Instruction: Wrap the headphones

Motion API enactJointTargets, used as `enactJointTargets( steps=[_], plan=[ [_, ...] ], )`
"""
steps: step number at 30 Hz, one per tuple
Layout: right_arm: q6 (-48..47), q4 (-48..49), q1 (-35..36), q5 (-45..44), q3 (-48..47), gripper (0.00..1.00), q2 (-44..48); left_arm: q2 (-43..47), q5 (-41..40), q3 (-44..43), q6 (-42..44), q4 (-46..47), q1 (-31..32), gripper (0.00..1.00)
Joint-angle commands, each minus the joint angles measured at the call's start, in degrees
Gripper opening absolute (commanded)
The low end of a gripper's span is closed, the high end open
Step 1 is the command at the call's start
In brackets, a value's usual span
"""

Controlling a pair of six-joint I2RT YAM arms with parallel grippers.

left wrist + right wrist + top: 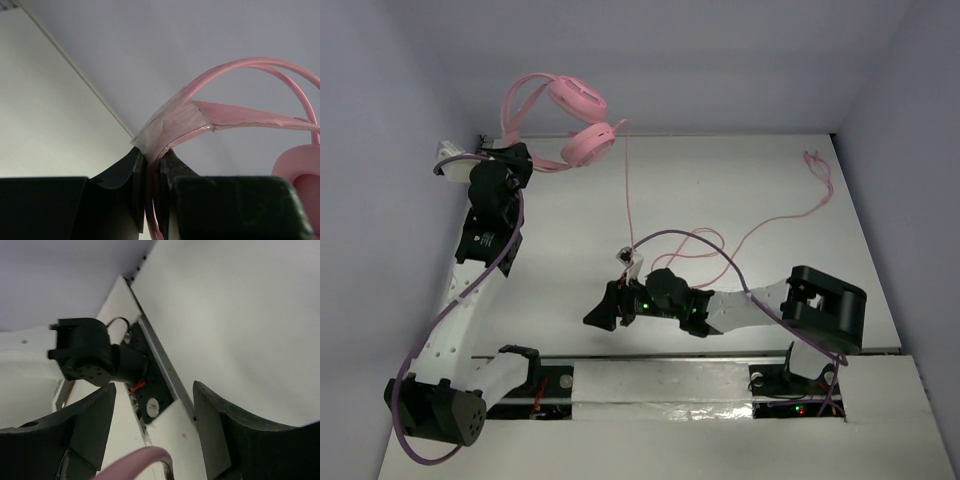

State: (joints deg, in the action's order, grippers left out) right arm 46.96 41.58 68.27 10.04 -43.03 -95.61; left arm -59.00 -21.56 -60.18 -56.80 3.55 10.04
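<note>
At the desk's (720, 200) far left corner, the left fingers (131, 187) clamp the headphones (582, 120) by the headband; the right fingers (90, 425) stand apart, empty, with the cord (628, 190) nearby.

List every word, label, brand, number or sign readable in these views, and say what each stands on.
None can be read. The headphones, the clear film on their headband and the table carry no visible print.
</note>
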Motion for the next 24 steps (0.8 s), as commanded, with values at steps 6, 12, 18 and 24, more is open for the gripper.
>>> enactJointTargets(
  steps=[6,12,18,24],
  plan=[
    [0.95,-19.41,0.64,-16.41,1.46,0.69,4.64,3.71,-2.44,-1.96,0.99,6.55,-1.25,0.00],
    [4.36,-22.00,-4.87,-22.18,2.40,0.75,6.40,7.75,1.34,-2.14,-1.03,5.50,-1.25,0.00],
    [-1.24,-6.00,-11.32,-1.84,4.98,0.76,7.99,11.80,3.19,-2.48,-0.86,3.48,-1.78,0.00],
    [-0.99,1.66,-13.51,4.21,4.27,0.84,8.60,15.58,4.78,-1.34,-2.27,3.22,-1.78,0.00]
  ],
)
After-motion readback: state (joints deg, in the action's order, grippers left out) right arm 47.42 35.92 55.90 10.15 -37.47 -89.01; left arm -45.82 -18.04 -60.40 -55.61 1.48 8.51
